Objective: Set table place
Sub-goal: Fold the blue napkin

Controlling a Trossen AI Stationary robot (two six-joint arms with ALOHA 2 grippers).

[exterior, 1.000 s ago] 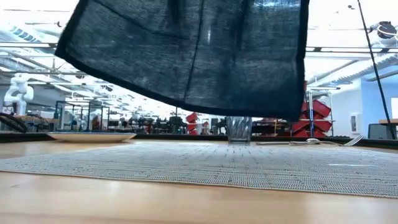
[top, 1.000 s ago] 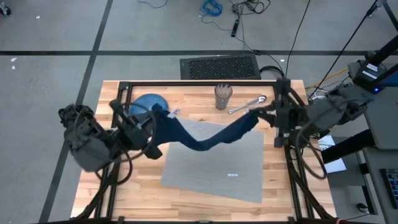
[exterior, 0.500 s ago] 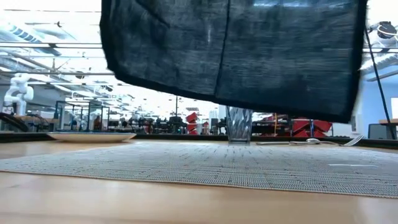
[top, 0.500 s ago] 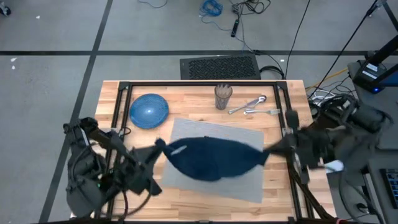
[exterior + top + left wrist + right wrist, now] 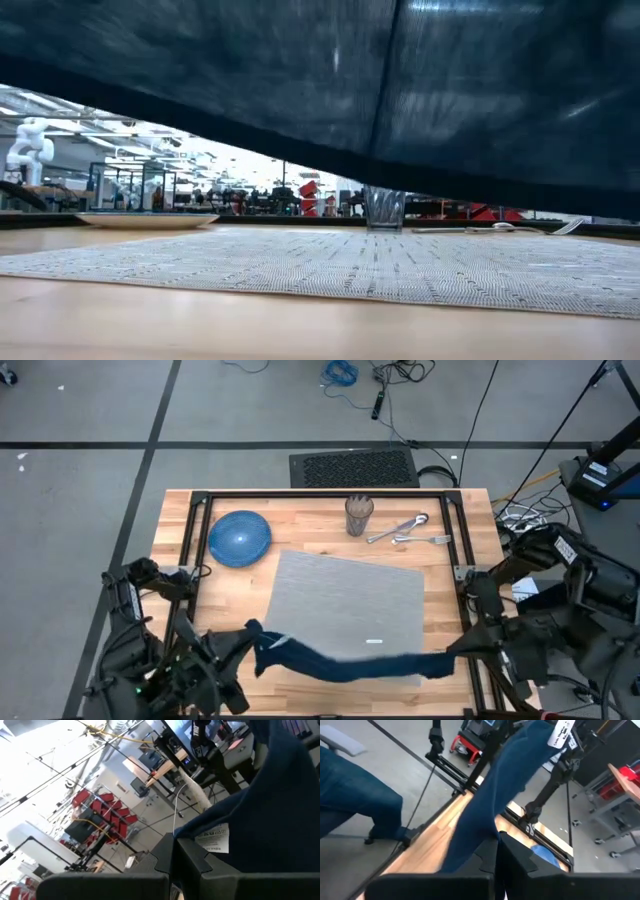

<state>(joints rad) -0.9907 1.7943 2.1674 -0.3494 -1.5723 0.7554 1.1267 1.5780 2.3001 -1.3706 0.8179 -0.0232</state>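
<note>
On the table (image 5: 320,525), grey placemat (image 5: 350,605).

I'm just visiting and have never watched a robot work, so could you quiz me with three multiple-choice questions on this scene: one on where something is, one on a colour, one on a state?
1. Where is the round plate?
A. on the grey placemat
B. on bare wood at the table's far left
C. on the floor

2. What colour is the napkin stretched between the two arms?
A. dark navy blue
B. red
C. white

3. How is the napkin held?
A. lying flat, untouched
B. by one claw only
C. by both claws, one at each end

Answers:
1 B: the plate sits on the table, apart from the placemat.
2 A: the cloth shows dark blue from above.
3 C: the left claw and the right claw are each shut on an end, the napkin hanging over the placemat's near edge.
</note>
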